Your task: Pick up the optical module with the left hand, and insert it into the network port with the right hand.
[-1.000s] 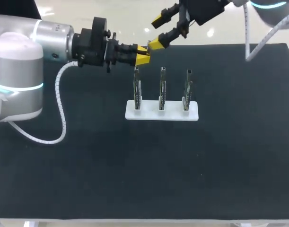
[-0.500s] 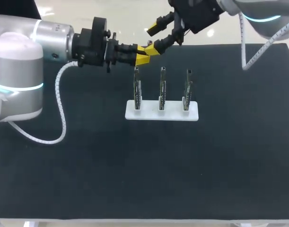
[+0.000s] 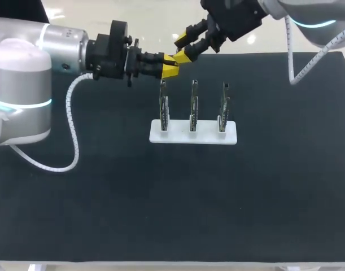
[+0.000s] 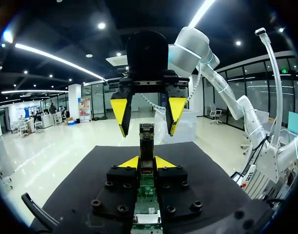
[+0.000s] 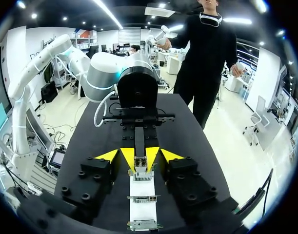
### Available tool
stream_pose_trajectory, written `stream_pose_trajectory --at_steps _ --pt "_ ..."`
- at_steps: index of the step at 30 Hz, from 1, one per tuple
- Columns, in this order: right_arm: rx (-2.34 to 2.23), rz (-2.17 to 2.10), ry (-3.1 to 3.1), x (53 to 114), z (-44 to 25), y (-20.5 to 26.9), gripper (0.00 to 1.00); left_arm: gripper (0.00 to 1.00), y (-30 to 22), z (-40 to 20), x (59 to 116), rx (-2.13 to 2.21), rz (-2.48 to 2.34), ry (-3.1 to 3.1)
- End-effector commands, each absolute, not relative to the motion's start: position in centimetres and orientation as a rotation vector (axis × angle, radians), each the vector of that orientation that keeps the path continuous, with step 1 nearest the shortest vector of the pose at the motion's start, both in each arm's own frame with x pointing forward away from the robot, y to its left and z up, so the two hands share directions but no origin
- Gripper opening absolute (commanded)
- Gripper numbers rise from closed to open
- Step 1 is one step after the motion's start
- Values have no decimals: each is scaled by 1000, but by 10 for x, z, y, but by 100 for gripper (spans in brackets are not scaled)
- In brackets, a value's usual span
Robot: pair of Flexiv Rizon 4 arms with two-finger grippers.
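My left arm (image 3: 25, 62) comes in from 9 o'clock over the dark table (image 3: 104, 214) and stays up in the air. At its end the left gripper (image 3: 172, 65) has its two yellow fingers squeezed tight on the optical module (image 4: 147, 141) from both sides. The module is a thin stick, and its end pokes out past the yellow tips. Just past that end, at about 1 o'clock from the left gripper, is the right gripper (image 3: 184, 47) on my right arm (image 3: 308, 14), which comes down from 1 o'clock. Its yellow fingers are about half open and closing, one on each side of the module's end, and they do not touch it. So the module is held by the left gripper only. Under the two grippers, at about 5 o'clock from the left one, a white stand (image 3: 193, 137) sits on the table. Three thin boards stand up straight in it in a row — the first board (image 3: 164, 104), the middle board (image 3: 193, 104) and the last board (image 3: 223, 107).
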State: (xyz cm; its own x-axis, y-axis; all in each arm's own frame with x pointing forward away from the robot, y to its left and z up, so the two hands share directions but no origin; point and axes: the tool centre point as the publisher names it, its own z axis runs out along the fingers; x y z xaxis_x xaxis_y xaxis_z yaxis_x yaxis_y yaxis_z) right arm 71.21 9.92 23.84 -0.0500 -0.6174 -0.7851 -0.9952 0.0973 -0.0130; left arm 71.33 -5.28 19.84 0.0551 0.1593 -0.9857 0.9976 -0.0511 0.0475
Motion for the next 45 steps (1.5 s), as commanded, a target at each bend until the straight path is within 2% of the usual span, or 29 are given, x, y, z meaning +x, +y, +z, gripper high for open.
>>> stream_pose_trajectory --at_steps 1,9,10,11,12,16,17,18,34,45 --pt "-1587 751 1745 712 239 101 46 0 -53 198 711 1381 -1117 1265" --pt "-1589 754 1746 713 240 104 38 0 -53 198 711 1381 -1117 1265" --pt "-1588 755 1746 713 240 104 35 0 -53 198 711 1381 -1117 1265" --pt "-1588 756 1746 713 240 104 12 0 -53 198 711 1381 -1117 1265" --pt "-1588 757 1747 713 240 104 0 0 -53 198 711 1381 -1117 1265" --pt "-1589 760 1746 714 240 104 0 0 -53 198 711 1381 -1117 1265" --pt "-1589 761 1746 714 240 104 0 11 -53 198 711 1381 -1117 1265" --pt "-1590 761 1747 714 240 104 0 100 -53 198 711 1381 -1117 1265" --pt "-1612 760 1742 719 242 98 0 100 -45 198 714 1418 -1078 1333" --pt "-1632 753 1736 726 242 97 0 100 16 191 710 1626 -981 1486"
